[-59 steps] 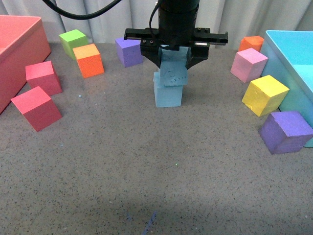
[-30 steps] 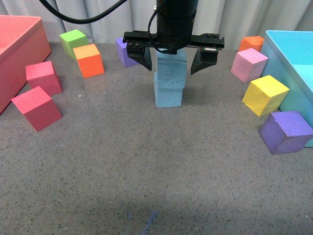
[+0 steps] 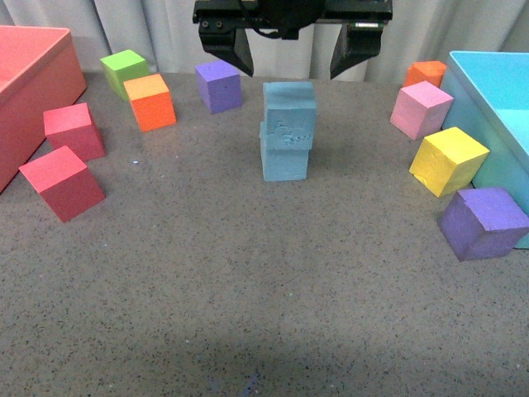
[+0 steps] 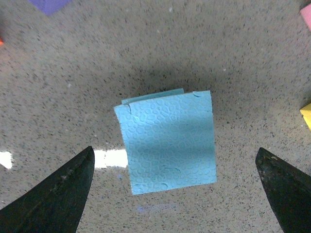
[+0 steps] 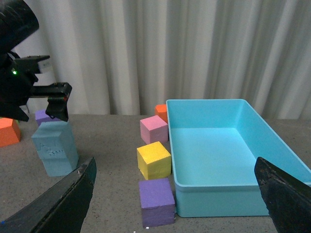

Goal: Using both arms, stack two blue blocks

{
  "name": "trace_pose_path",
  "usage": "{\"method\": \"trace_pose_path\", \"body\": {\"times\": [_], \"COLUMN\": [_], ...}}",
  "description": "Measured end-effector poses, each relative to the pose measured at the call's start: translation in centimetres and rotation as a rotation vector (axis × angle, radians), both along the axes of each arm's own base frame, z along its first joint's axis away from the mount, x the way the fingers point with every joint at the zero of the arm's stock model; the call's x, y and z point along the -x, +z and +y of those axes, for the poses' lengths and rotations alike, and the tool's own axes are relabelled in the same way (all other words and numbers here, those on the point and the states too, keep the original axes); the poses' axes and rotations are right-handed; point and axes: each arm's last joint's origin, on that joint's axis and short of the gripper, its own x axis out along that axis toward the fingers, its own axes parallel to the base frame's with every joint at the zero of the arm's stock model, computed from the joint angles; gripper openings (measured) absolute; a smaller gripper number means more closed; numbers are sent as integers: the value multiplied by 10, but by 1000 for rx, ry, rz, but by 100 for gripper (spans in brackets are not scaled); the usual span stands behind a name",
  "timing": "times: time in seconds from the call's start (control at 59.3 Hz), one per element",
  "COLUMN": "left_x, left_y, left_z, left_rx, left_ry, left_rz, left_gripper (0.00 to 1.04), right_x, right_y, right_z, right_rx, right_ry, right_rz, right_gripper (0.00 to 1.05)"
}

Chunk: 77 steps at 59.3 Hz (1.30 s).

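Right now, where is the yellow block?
In the front view, the yellow cube sits on the right, against the cyan box, between the pink cube and a purple cube.

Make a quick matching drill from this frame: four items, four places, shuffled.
Items:
1. scuffed blue block
2. left claw
3. yellow cube
4. green cube

Places:
A. beside the cyan box
B. open above the stack
C. behind the orange cube
D. on the smooth blue block

Pairs: 1-D, 2-B, 3-A, 4-C
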Motion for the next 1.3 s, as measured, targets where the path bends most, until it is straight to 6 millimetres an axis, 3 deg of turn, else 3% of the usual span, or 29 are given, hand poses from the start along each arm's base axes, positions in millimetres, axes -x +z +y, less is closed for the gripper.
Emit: {"method": "trace_pose_path", "body": {"times": [0.135,0.185,0.287,0.438,0.506,0.641,0.894,1.096,1.298], "left_x": [3,4,37,87,108,149,207,238,261], "left_y": [12,7,-9,2,4,-14,-24,-38,-36], "left_z": [2,8,55,114,136,171,206,223,232], "left_rx": [9,-74,-94,35,38,15,8,1,6], "left_ry": [0,12,23,93,112,106,87,95,90], "left_rz": [-25,-246,-603,-986,-1031,-994,-983,-969,-977], "left_gripper": [98,89,65,40,30,5,4,4,4], "right_x": [0,0,0,0,0,0,0,0,0], "right_y": [0,0,0,0,0,0,0,0,0], "right_z": [0,0,0,0,0,0,0,0,0], "right_rx": [0,0,0,0,0,0,0,0,0], "right_ry": [0,0,-3,-3,0,0,0,0,0], "right_rz": [0,0,0,0,0,0,0,0,0], "right_gripper": [95,95,95,95,95,95,95,95,95]}}
